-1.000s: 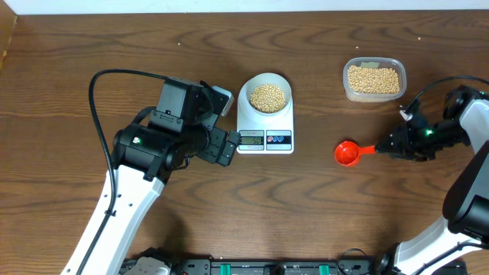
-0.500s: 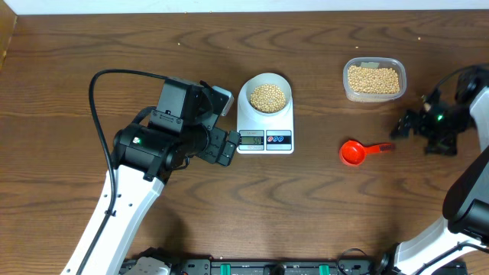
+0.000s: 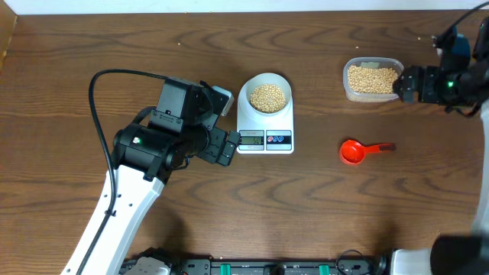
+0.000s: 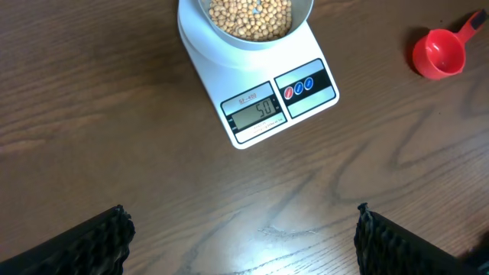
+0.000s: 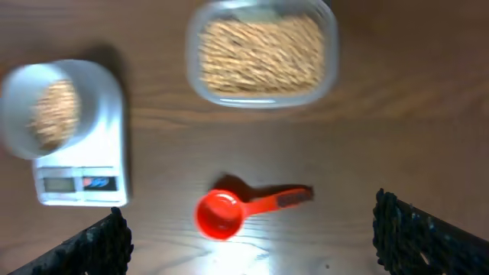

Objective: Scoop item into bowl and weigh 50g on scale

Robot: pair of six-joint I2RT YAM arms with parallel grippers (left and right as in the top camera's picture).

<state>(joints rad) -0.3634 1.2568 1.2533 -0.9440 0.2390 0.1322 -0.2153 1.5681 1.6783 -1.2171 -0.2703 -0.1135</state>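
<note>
The pale bowl (image 3: pixel 266 95) sits on the white scale (image 3: pixel 265 139), filled with tan beans (image 3: pixel 268 97). The scale's display (image 4: pixel 255 113) reads 50 in the left wrist view, with the bowl (image 4: pixel 246 40) above it. A red scoop (image 3: pixel 354 151) lies empty on the table, right of the scale; it also shows in the right wrist view (image 5: pixel 221 214) and the left wrist view (image 4: pixel 439 54). My left gripper (image 3: pixel 226 147) is open and empty, just left of the scale. My right gripper (image 3: pixel 403 85) is open and empty, raised beside the tub, away from the scoop.
A clear plastic tub (image 3: pixel 373 79) of beans stands at the back right, also in the right wrist view (image 5: pixel 261 53). The left arm's black cable (image 3: pixel 95 99) loops over the table's left part.
My right gripper let go of the red scoop, which now lies on the table, and moved up and away toward the back right. The left arm has not moved.
</note>
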